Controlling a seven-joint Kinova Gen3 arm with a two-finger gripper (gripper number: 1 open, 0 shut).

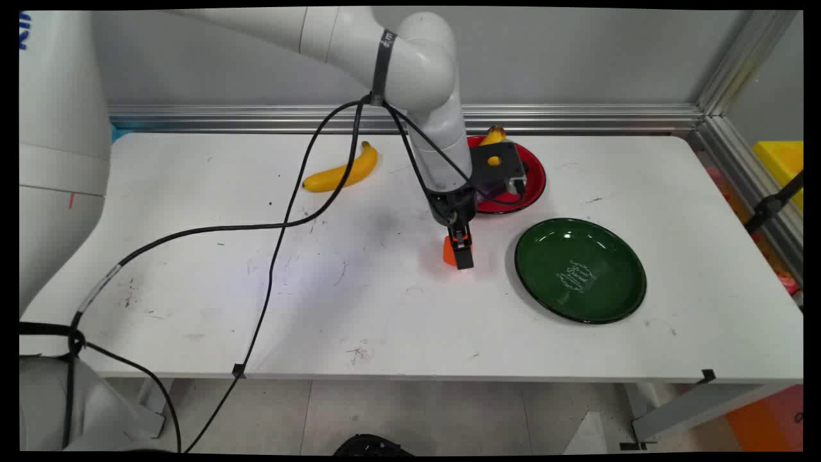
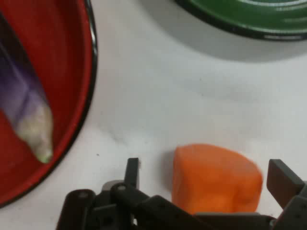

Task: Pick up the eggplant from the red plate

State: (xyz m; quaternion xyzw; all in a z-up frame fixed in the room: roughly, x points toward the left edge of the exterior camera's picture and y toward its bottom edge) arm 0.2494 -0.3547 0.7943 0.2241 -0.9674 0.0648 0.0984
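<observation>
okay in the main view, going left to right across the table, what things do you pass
Banana → orange piece, with the gripper down around it → green plate. The red plate sits behind the arm, overlapping these, so I leave it out.

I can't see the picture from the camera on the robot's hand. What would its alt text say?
An orange chunk sits on the white table between the gripper's two open black fingers, which do not touch it. A red plate at left holds a purple eggplant; a green plate's rim shows at top.
</observation>
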